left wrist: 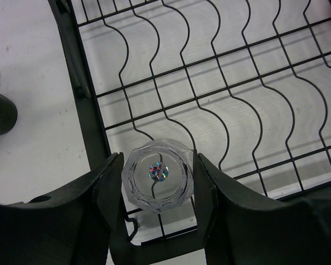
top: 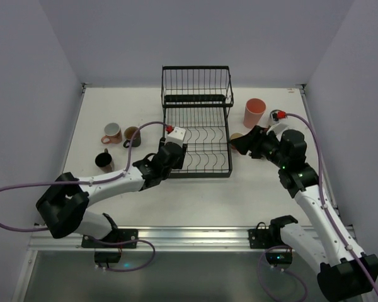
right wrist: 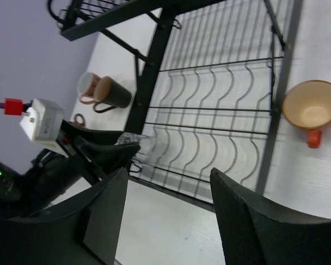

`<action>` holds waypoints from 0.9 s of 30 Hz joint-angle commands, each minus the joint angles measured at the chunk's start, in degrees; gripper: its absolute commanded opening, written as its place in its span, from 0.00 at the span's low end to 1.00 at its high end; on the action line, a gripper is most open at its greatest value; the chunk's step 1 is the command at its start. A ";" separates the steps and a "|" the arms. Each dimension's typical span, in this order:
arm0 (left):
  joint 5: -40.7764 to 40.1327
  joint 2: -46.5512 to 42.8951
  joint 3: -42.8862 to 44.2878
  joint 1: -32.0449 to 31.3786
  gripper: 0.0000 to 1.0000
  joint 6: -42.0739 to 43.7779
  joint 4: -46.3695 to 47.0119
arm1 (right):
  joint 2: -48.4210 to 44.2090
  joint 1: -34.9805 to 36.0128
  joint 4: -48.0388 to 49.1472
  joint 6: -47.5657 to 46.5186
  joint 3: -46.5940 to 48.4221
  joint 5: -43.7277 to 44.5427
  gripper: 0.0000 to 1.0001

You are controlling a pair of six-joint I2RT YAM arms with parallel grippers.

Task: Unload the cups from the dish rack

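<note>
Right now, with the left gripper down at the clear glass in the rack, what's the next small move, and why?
Probably lift the clear glass with the left gripper. Its fingers flank the glass on both sides, and the glass stands on the dish rack's lower tray at the near-left corner. They already pinch it.

Clear glass cup (left wrist: 157, 175) (glossy), black wire dish rack (left wrist: 88, 110)
</note>
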 commanded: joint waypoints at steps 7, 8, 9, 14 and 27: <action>8.11 -12.66 3.96 -0.31 0.19 -3.29 9.33 | -2.46 3.15 28.99 18.48 -12.76 -12.59 0.64; 9.61 -13.55 4.31 -0.14 0.18 -4.95 10.21 | -2.45 4.64 31.47 20.67 -14.51 -11.98 0.64; 10.93 -14.25 4.48 -0.14 0.18 -5.84 10.56 | -2.37 5.18 34.11 21.39 -15.13 -11.80 0.63; 21.83 -17.59 4.66 0.48 0.18 -13.91 14.34 | 0.87 9.04 43.53 22.27 -15.40 -13.02 0.59; 31.77 -21.38 2.64 0.57 0.17 -23.25 23.04 | 4.93 11.77 55.56 27.28 -16.28 -16.19 0.55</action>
